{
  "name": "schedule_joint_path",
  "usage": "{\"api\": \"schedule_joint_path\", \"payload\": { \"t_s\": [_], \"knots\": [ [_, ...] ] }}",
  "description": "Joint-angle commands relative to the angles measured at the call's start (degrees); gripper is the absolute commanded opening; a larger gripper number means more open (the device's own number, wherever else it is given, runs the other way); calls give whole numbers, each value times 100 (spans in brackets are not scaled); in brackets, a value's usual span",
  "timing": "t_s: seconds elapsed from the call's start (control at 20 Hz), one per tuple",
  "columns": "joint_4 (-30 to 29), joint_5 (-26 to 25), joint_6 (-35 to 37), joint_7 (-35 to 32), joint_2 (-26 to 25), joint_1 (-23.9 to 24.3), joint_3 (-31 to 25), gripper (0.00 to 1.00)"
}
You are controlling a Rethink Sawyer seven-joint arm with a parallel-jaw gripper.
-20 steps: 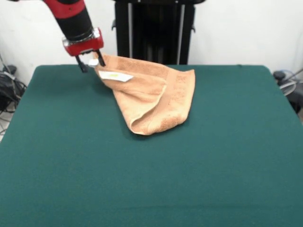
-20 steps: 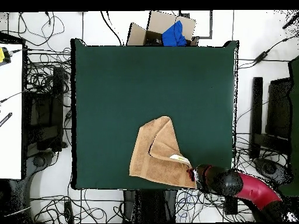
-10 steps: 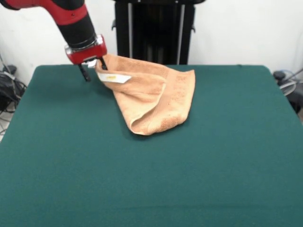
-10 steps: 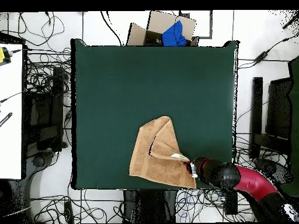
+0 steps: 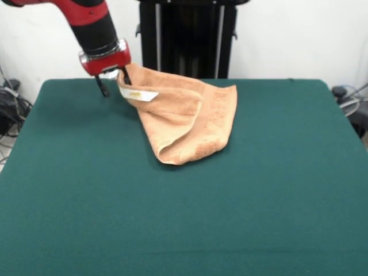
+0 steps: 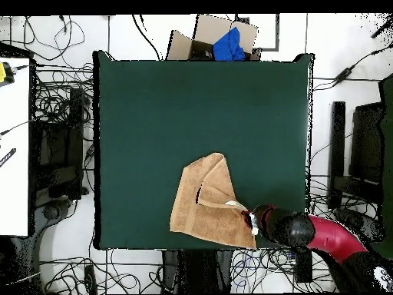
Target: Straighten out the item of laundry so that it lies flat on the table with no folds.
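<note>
The item of laundry (image 5: 184, 118) is a light orange-tan towel, folded over itself into a rough triangle on the far half of the green table (image 5: 172, 218). A white label (image 5: 138, 95) shows near its raised far-left corner. My gripper (image 5: 114, 84) hangs from the red arm right at that corner, and the cloth rises up against it. In the overhead view the towel (image 6: 203, 211) lies by the table's bottom edge, with the gripper (image 6: 252, 222) at its lower right corner. Whether the cloth is pinched does not show.
A black pedestal (image 5: 187, 37) stands behind the table's far edge. Beyond the opposite table edge in the overhead view sits a cardboard box with blue cloth (image 6: 226, 42). Cables (image 6: 57, 115) cover the floor on both sides. A white bench (image 6: 14, 146) stands at the left.
The gripper has come a little nearer in the front view. The towel's raised corner and the label moved with it. The rest of the towel stayed put.
</note>
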State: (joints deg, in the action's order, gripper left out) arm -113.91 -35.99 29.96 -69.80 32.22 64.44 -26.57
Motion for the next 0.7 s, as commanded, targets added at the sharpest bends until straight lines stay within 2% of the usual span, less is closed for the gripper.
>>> {"api": "schedule_joint_path", "payload": {
  "t_s": [0.05,0.15,0.35,0.7],
  "knots": [
    [-718,226,180,-479,752,-576,-316,100],
    [-879,306,43,-619,883,-643,-327,100],
    [-809,317,-260,-560,927,-682,-418,100],
    [102,57,-514,-59,456,-703,-639,100]
  ]
}}
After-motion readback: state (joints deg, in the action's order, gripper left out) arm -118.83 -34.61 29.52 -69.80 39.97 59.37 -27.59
